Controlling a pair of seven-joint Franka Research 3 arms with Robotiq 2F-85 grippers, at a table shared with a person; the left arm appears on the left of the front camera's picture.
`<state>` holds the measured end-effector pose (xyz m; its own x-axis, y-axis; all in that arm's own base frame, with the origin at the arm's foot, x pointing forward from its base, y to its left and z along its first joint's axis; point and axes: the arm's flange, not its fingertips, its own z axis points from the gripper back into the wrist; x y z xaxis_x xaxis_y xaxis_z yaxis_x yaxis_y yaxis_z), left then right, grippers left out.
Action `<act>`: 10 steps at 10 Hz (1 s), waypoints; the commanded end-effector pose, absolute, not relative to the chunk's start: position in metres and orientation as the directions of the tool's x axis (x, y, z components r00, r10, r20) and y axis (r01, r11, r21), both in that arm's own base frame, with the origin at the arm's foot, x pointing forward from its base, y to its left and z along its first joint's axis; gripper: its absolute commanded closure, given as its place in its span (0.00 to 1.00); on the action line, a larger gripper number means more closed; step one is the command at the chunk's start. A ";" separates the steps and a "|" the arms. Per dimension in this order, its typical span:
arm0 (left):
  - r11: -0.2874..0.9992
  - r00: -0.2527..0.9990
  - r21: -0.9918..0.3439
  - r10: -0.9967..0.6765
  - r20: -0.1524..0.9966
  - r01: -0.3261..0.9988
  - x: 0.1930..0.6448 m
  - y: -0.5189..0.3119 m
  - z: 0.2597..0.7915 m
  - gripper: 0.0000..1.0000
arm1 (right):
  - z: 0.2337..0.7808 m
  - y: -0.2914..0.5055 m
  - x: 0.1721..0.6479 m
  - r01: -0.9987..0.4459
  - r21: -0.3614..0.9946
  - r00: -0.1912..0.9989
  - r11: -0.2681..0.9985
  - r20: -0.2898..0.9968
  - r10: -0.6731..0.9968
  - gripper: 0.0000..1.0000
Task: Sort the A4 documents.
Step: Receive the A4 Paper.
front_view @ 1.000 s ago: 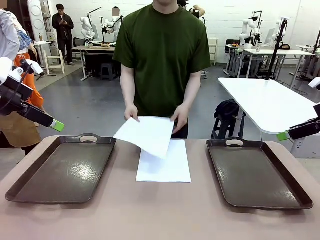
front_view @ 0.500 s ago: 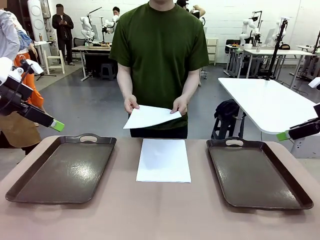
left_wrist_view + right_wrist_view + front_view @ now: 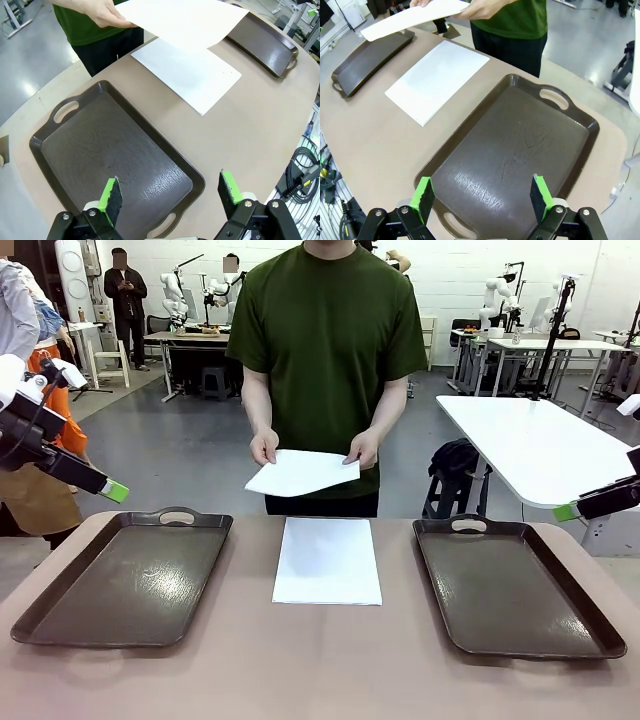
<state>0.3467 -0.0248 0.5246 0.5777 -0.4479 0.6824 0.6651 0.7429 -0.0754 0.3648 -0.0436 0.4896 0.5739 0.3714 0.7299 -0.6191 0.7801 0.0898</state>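
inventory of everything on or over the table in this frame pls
held white A4 paper sheet: 1, white, in the air at the far edge
flat white A4 paper: 1 visible, white, on the table between the trays
dark brown handled trays: 2, left tray, right tray
rounded tan table: 1
person's hands: 2, holding the raised sheet
left gripper: open, over left tray
right gripper: open, over right tray
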 end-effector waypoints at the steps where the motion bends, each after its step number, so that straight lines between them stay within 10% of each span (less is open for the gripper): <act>1: 0.736 0.568 -0.078 -0.446 0.692 0.673 0.347 -0.023 0.524 0.00 | 0.489 -0.043 0.365 -0.629 0.096 0.566 0.771 0.736 0.370 0.00; 10: 0.736 0.568 -0.078 -0.446 0.692 0.673 0.347 -0.023 0.524 0.00 | 0.489 -0.043 0.365 -0.629 0.096 0.566 0.771 0.736 0.370 0.00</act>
<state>0.3467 -0.0248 0.5246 0.5777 -0.4478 0.6824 0.6650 0.7430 -0.0754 0.3648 -0.0433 0.4898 0.5733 0.3725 0.7297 -0.6196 0.7799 0.0887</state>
